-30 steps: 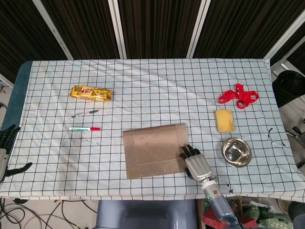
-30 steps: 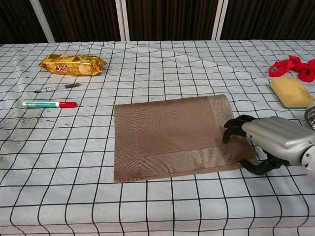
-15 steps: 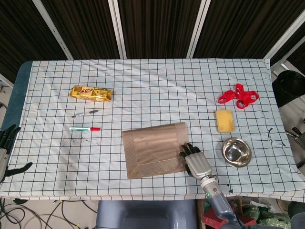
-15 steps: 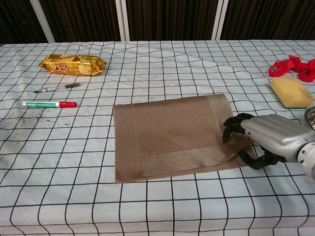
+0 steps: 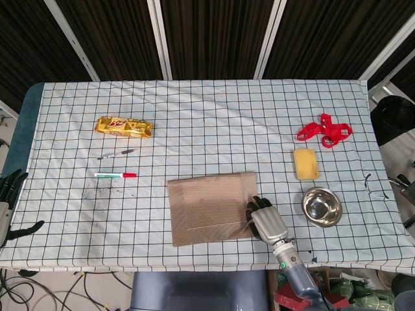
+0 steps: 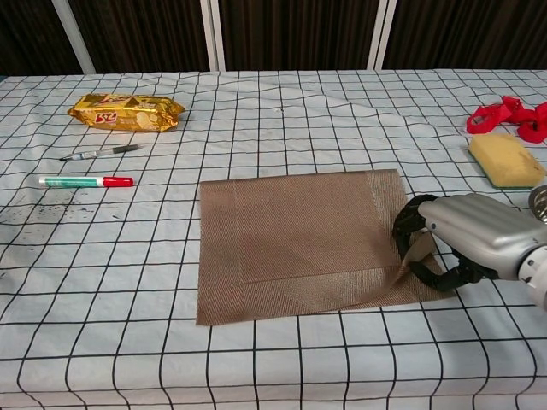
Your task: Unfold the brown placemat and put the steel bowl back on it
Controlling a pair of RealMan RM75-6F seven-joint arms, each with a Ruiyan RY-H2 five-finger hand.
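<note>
The brown placemat [image 6: 295, 243] lies folded near the front edge of the surface, a little right of the middle, with its free edges on the front side. There the right robot hand [image 6: 466, 239] has its fingers curled round the mat's right edge near the front corner, pinching the top layer, which lifts slightly off the layer beneath. To do this step well, it should keep only the upper layer in the pinch, raise it and swing it over to the back in one arc, so the lower layer stays flat on the checked cloth [image 5: 214, 123]. The steel bowl [image 5: 321, 207] waits near the front right corner, to the right of where the mat will open. The left robot hand [image 5: 10, 204] hangs open past the left edge, holding nothing.
</note>
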